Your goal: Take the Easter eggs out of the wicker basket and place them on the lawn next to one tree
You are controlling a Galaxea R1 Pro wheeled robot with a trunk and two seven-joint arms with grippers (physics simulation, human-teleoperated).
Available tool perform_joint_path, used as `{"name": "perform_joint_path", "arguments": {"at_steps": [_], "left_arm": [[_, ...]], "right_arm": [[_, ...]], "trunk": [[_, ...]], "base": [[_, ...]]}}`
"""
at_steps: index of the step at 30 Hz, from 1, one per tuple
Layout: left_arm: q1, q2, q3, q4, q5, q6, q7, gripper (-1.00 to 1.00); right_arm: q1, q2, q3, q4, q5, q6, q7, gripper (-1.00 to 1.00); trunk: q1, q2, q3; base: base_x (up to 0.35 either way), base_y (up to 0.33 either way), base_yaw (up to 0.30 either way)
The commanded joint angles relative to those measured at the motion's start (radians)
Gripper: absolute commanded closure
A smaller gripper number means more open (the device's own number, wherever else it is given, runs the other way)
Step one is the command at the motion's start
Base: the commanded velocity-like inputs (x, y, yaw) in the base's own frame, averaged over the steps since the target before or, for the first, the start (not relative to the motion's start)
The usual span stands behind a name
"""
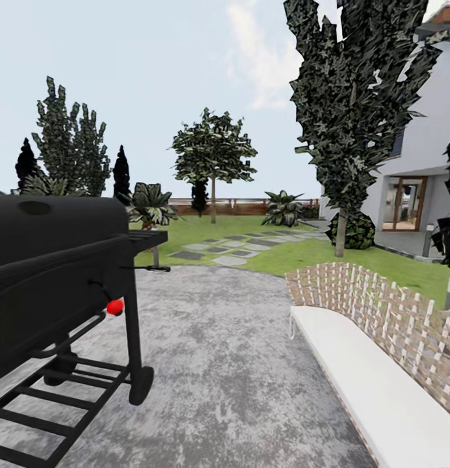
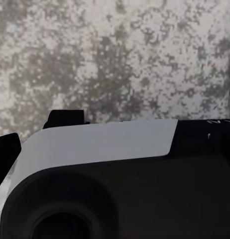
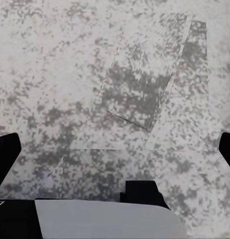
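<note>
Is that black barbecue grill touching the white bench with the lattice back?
Apart. The head view shows the grill at the left and the bench at the right, with a wide stretch of grey mottled paving lying bare between them.

A mottled grey paved patio (image 1: 225,364) spreads underfoot under even daylight and a pale sky with a thin cloud. At the patio's left edge stands a black barrel grill (image 1: 56,260) on a wheeled frame, a red knob (image 1: 115,307) at its front. Along the right edge runs a curved white bench (image 1: 361,383) backed by wicker latticework (image 1: 387,312). Past the far edge, grey stepping stones (image 1: 235,250) cross green grass toward a low brown fence (image 1: 231,208). A white house (image 1: 426,149) with a wood-framed glass door (image 1: 404,205) rises on the right, behind a tall dark-leaved tree.
</note>
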State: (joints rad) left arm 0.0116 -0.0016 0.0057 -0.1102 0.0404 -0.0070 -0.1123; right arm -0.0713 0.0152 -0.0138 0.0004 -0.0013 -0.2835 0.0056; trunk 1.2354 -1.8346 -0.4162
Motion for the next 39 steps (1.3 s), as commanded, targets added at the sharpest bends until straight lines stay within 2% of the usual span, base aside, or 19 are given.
{"name": "perform_joint_path", "arguments": {"at_steps": [1, 13, 39], "left_arm": [[0.001, 0.000, 0.000, -0.002, 0.004, -0.001, -0.003, -1.00], [0.001, 0.000, 0.000, -0.002, 0.004, -0.001, -0.001, -1.00], [0.000, 0.002, 0.000, -0.002, 0.004, -0.001, -0.003, -1.00]], "right_arm": [[-0.001, 0.000, -0.002, 0.001, 0.000, -0.003, 0.001, -1.00], [-0.001, 0.000, -0.002, 0.000, 0.000, -0.003, 0.001, -1.00], [-0.001, 0.001, -0.002, 0.000, 0.000, -0.003, -0.001, -1.00]], "trunk": [[0.000, 0.000, 0.000], [0.000, 0.000, 0.008], [0.000, 0.000, 0.008]], "base": [[0.226, 0.000, -0.260], [0.238, -0.018, -0.229], [0.238, -0.068, -0.005]]}}
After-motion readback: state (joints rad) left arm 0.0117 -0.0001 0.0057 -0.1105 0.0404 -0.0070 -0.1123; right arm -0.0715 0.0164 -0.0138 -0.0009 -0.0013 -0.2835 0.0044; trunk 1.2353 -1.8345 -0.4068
